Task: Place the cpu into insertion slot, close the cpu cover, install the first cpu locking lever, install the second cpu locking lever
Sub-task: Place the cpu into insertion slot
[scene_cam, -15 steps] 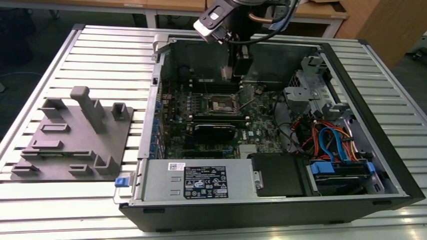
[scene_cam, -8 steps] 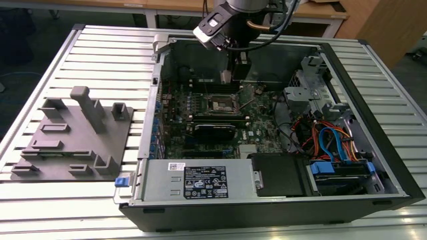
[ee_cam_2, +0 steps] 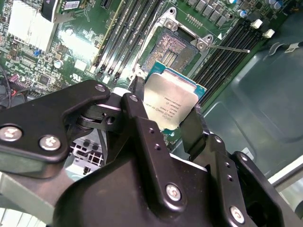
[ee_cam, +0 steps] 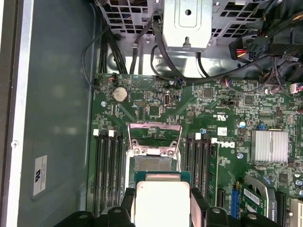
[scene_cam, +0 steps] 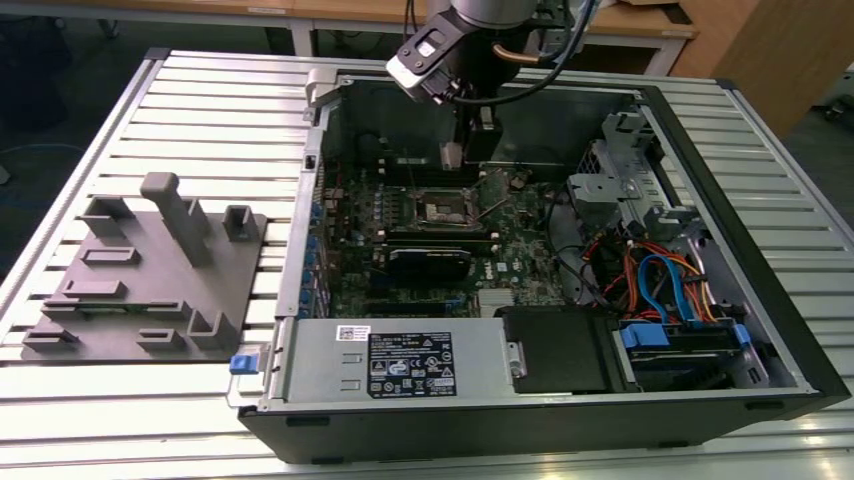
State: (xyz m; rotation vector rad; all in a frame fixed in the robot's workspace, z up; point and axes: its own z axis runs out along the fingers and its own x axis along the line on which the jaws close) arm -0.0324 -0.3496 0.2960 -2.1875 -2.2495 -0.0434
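Note:
My gripper (scene_cam: 451, 157) hangs inside the open computer case, just above the green motherboard (scene_cam: 400, 235). In both wrist views its two black fingers (ee_cam_2: 136, 101) are shut on opposite edges of the cpu (ee_cam_2: 171, 101), a flat square chip with a silvery top (ee_cam: 162, 201). The insertion slot (ee_cam_2: 171, 49) lies open a short way beyond the chip, its dark contact field bare (ee_cam: 154, 164). The cpu cover (ee_cam: 155, 128), a thin metal frame, stands raised at the slot's far side. A thin wire locking lever (ee_cam_2: 229, 48) sticks out beside the slot.
Long black memory slots (ee_cam: 106, 175) flank the socket on both sides. A black card (scene_cam: 430, 262), a drive cage (scene_cam: 621, 185) and coloured cables (scene_cam: 661, 285) fill the case. A grey fixture plate (scene_cam: 147, 275) lies on the table at the exterior view's left.

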